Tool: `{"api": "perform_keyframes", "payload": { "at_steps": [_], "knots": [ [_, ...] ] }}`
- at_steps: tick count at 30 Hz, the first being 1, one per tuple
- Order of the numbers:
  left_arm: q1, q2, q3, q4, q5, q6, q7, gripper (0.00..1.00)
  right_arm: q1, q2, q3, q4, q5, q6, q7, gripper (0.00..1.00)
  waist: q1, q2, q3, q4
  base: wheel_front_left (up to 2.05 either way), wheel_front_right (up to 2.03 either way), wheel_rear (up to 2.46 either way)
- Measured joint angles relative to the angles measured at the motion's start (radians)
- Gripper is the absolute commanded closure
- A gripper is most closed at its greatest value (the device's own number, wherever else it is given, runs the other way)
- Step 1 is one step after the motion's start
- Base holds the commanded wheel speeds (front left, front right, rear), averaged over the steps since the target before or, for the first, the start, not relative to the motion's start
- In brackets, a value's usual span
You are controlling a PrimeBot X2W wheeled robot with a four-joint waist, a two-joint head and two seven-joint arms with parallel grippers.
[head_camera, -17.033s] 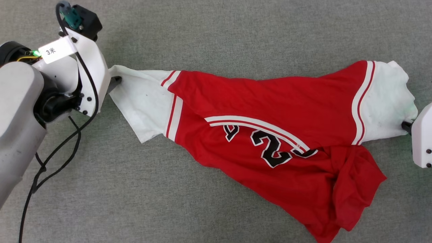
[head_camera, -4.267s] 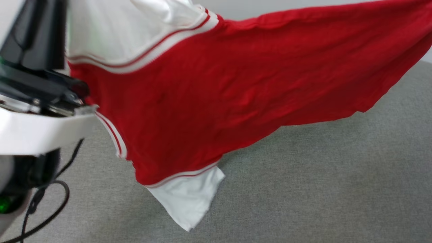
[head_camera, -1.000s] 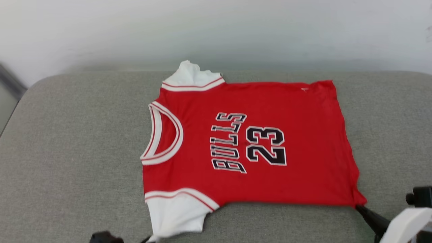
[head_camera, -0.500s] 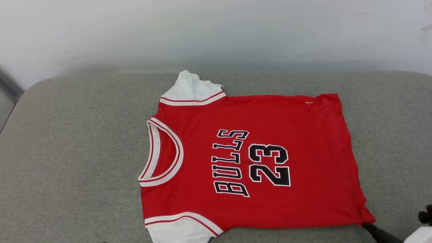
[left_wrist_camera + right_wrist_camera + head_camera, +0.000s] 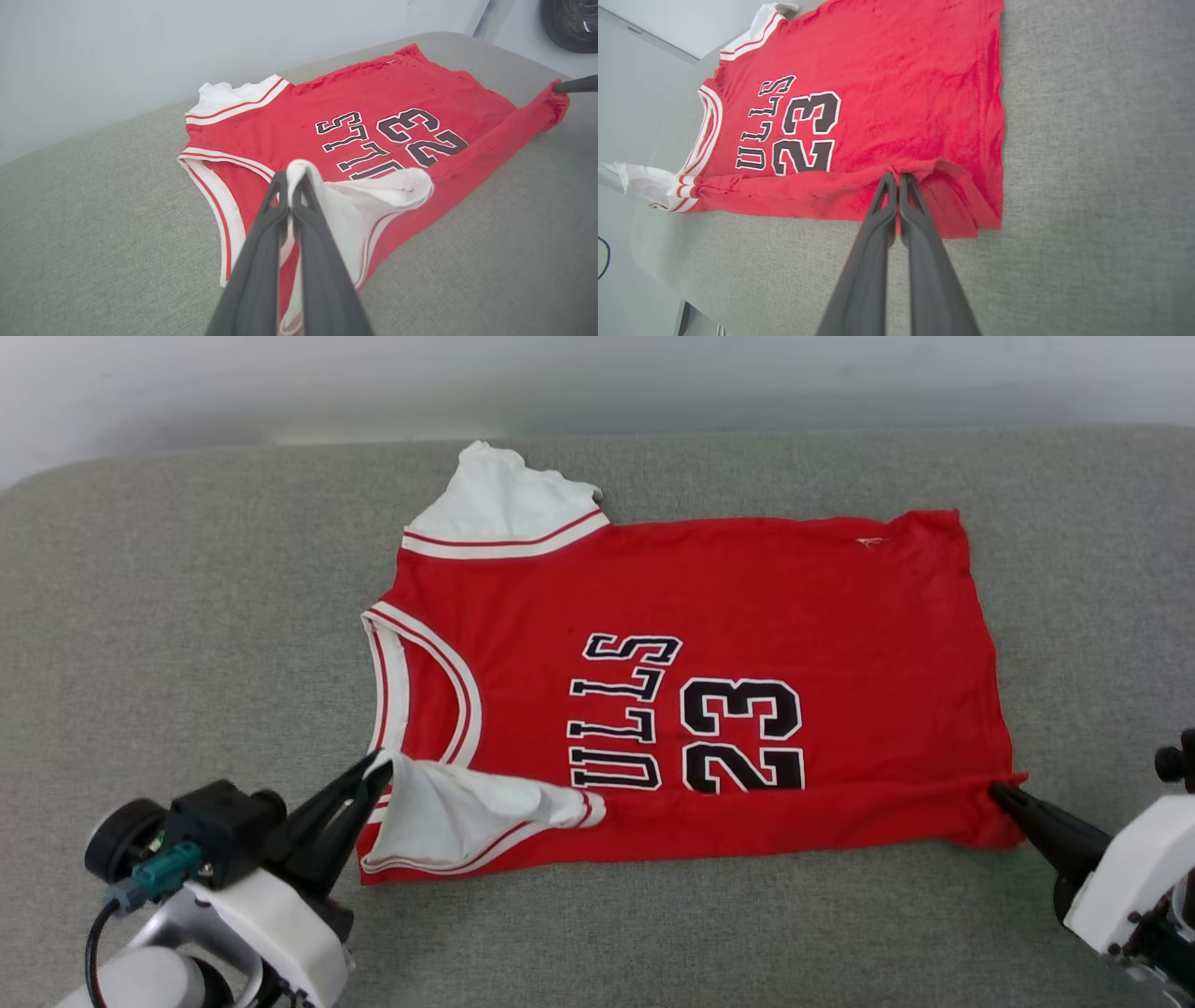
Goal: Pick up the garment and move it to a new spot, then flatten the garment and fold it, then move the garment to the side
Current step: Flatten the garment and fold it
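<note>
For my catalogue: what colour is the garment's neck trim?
The neck trim is white with red stripes, clearest in the head view.

I saw the garment (image 5: 766, 588) as soft, matt knit cloth, faintly creased. The cushion (image 5: 187, 616) beneath looked coarse, woven, matt grey fabric. The left gripper (image 5: 378, 767) and right gripper (image 5: 999, 791) had matt dark plastic fingers (image 5: 327, 826).

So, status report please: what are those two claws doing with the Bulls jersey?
Left gripper shut on white sleeve, folded over the front. Right gripper shut on hem corner. Bulls jersey face up on grey cushion. Nothing seen in the way.
</note>
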Motion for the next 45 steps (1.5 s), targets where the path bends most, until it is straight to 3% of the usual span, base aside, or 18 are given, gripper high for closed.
{"api": "perform_keyframes", "payload": {
  "at_steps": [11,23,24,25,26,33,40,45],
  "knots": [
    [-0.205,-0.049,-0.006,0.191,0.032,-0.079,0.043,1.0,-0.202,0.012,0.047,0.117,-0.104,0.0,0.044,1.0,0.0001,0.0,0.121,-0.02,0.0,0.0,0.0],
    [-0.309,-0.142,-0.04,0.404,0.054,-0.115,0.042,1.0,-0.279,0.007,0.105,0.228,-0.165,0.0,0.032,1.0,0.0,0.0,0.138,-0.02,0.0,0.0,0.0],
    [-0.314,-0.155,-0.043,0.422,0.054,-0.112,0.038,1.0,-0.285,0.004,0.111,0.236,-0.178,0.0,0.018,0.56,0.0001,0.0,0.134,-0.02,0.0,0.0,0.0],
    [-0.319,-0.166,-0.045,0.441,0.055,-0.107,0.038,0.29,-0.291,0.002,0.12,0.243,-0.187,0.0,0.009,0.0,0.0,0.0,0.131,-0.019,0.0,0.0,0.0],
    [-0.322,-0.176,-0.049,0.459,0.056,-0.103,0.038,0.0,-0.295,-0.003,0.136,0.247,-0.192,0.0,0.003,0.0,0.0001,0.0,0.126,-0.018,0.0,0.0,0.0],
    [-0.319,-0.229,-0.038,0.517,0.03,-0.078,0.001,0.0,-0.299,-0.059,0.213,0.221,-0.237,0.0,-0.05,0.0,0.0,0.0,0.083,-0.011,0.0,0.0,0.0],
    [-0.258,-0.275,0.019,0.495,-0.031,0.014,-0.042,0.0,-0.285,-0.087,0.227,0.17,-0.318,0.0,-0.047,0.0,-0.0001,0.0,0.02,-0.004,0.0,0.0,0.0],
    [-0.188,-0.27,0.06,0.46,-0.048,0.116,-0.054,0.0,-0.216,-0.055,0.155,0.139,-0.389,0.0,0.004,0.0,-0.0003,0.0,-0.022,-0.001,0.0,0.0,0.0]
  ]
}}
